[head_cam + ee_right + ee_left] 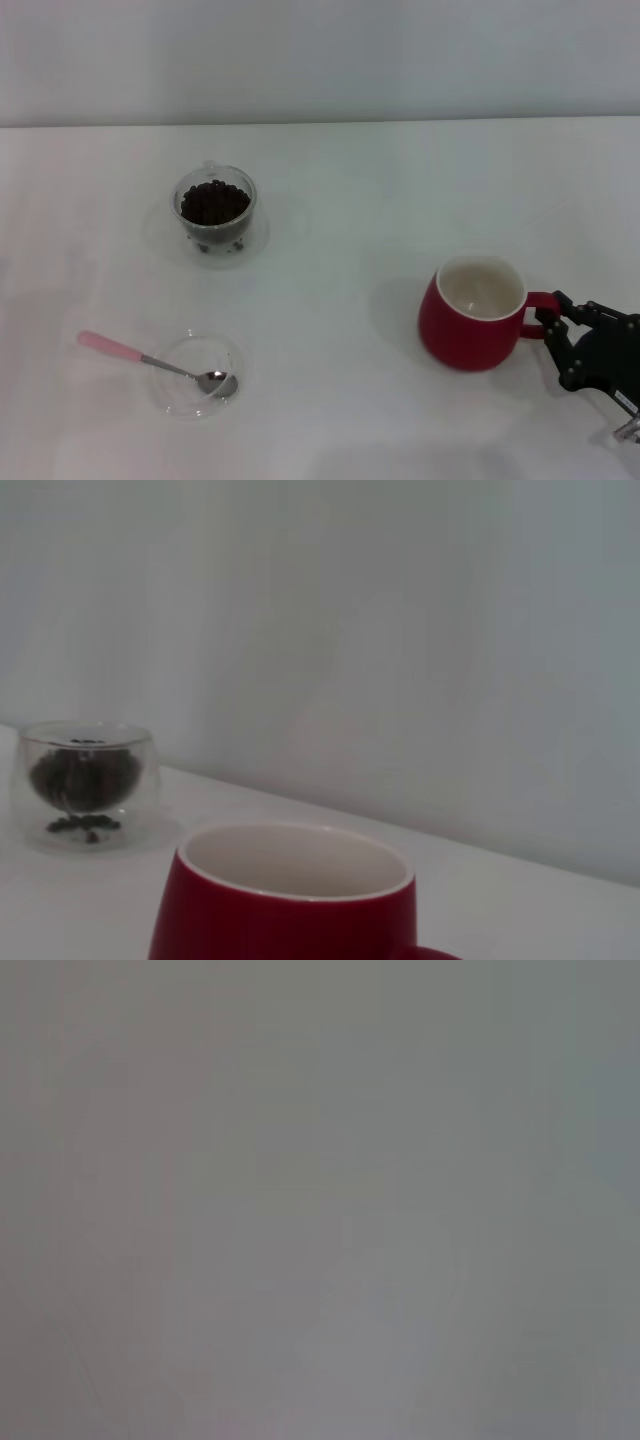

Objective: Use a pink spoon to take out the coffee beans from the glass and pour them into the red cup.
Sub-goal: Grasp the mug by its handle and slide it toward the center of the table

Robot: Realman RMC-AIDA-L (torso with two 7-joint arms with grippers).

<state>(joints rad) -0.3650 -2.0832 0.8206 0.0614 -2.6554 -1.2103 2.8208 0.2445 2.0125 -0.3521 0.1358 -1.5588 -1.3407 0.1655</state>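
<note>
Closest to the robot, on the white table [330, 400], the right gripper [549, 323] sits low at the right edge. Its black fingers [556, 307] are at the red handle of the red cup [470, 330], one on each side of it, and they are closing on it. The red cup stands upright on the table. It is white inside, and I see nothing in it.

On the near left is a flat clear dish [195, 375]. The pink spoon [150, 360] lies with its shiny bowl in the dish and its pink handle sticking out to the left over the rim.

Farther back on the left stands the glass [214, 208], well apart from the red cup. The coffee beans [214, 203] fill it in a dark heap.

The left gripper is nowhere to be seen; its own camera shows only a plain grey blur.
</note>
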